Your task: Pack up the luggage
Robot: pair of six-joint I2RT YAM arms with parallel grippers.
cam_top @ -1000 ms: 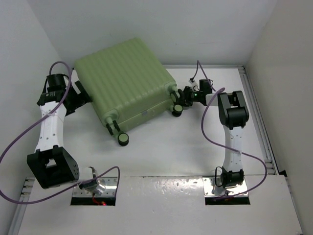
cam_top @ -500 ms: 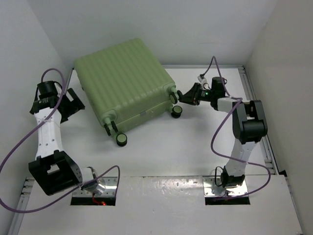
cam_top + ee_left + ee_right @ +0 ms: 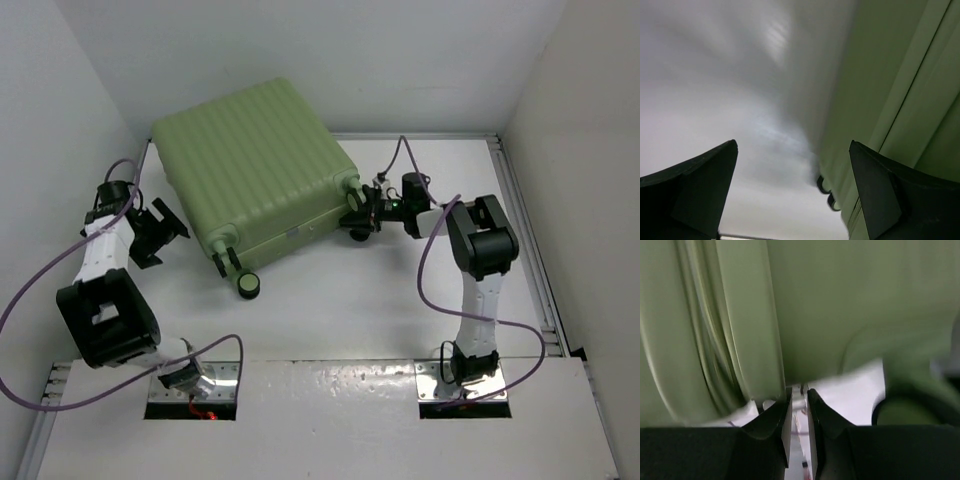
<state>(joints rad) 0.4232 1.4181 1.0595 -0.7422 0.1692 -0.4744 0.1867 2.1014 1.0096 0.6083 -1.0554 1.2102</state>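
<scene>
Your right pincer (image 3: 360, 213), almost pressed together, is pointing left into the suitcase's (image 3: 255, 160) wheel-end seam (image 3: 300, 228), perhaps pinching its zipper pull (image 3: 801, 388).

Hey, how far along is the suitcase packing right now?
Looks done: the luggage lies shut on the table, its shell halves together. In hand: the right gripper, jaws nearly together, sits at the luggage's wheeled corner close to the join; whether it pinches anything I cannot tell. The left gripper hovers open beside the opposite side. Left: probably securing the closure.
</scene>
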